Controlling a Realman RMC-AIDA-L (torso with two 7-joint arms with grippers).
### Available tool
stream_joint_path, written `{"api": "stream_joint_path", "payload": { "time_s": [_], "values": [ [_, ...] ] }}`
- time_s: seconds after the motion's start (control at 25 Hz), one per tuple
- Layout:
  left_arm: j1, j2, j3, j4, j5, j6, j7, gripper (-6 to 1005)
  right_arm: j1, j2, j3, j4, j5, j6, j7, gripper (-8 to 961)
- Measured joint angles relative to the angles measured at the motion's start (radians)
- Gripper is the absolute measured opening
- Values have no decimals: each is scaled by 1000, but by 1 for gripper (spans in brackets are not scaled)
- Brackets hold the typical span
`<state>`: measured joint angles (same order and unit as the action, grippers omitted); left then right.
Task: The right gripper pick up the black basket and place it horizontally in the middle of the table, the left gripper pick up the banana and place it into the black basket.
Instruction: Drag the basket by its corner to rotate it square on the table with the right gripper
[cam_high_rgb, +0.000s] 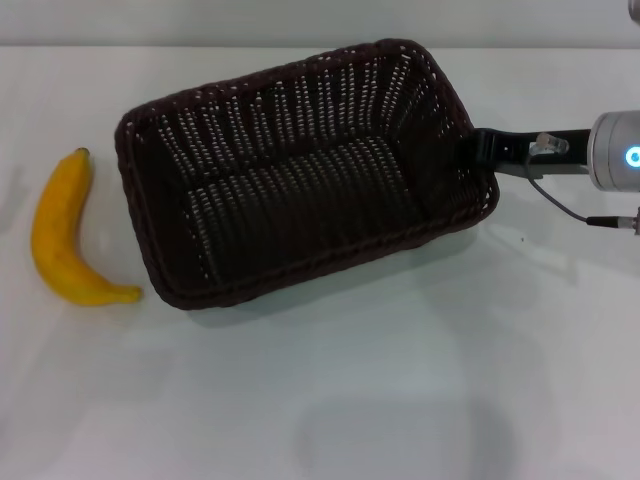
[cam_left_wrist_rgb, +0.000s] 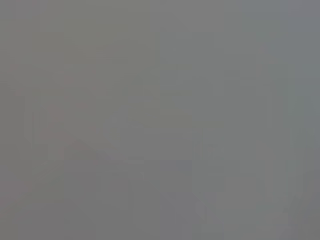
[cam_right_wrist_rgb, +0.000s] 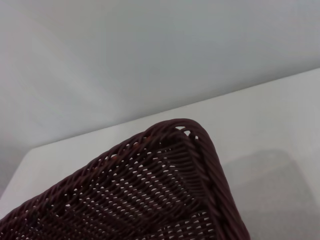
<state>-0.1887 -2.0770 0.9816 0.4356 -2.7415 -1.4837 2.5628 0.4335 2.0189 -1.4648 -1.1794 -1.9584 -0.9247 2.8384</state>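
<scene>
Now the basket sits on the white counter, roughly central but skewed, its long side running from lower left up toward the far right. Its open top faces up and nothing lies inside it.

At the basket's right short end, the right tool reaches in from the right edge of the head view. Its black finger meets the braided rim near the far right corner, and the rim hides the tip, so though the tool is in contact with it, whether it is clenched on the rim or released I cannot tell. Behind the finger comes the silver-grey arm with a glowing blue ring light, a thin cable hanging below it.

From the right wrist view, a rounded corner of the basket fills the lower part of the picture, close up, with the counter beyond it; that tool's own fingers do not show there.

Off to the left lies the banana, flat on the counter, just beside the basket's near left corner but apart from it. Its dark stem tip points away from the robot and its curve bulges to the left.

Nothing of the left tool shows; the left wrist view is a blank grey.
</scene>
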Motion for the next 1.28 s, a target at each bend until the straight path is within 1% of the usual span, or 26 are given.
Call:
{"api": "stream_joint_path", "payload": {
  "time_s": [0.4, 0.48, 0.68, 0.84, 0.96, 1.16, 1.28],
  "values": [
    [-3, 0, 0, -8, 1, 2, -1, 843, -29, -1, -4, -9, 39, 17, -13, 195],
    [-2, 0, 0, -9, 1, 2, -1, 843, -45, -1, -7, -22, 53, 31, -17, 261],
    [1, 0, 0, -10, 1, 3, -1, 842, -130, -3, -62, -111, 68, 127, -27, 435],
    [2, 0, 0, -11, 0, 4, -1, 842, -153, -7, -77, -139, 69, 175, -59, 603],
    [0, 1, 0, -12, 0, 8, -1, 842, -152, -8, -74, -139, 69, 200, -115, 641],
    [-3, 1, 0, -12, 0, 16, -1, 841, -148, -8, -81, -144, 69, 316, -287, 782],
    [-1, 2, 0, -11, 0, 16, -3, 841, -148, -8, -82, -140, 65, 423, -368, 781]
  ]
}}
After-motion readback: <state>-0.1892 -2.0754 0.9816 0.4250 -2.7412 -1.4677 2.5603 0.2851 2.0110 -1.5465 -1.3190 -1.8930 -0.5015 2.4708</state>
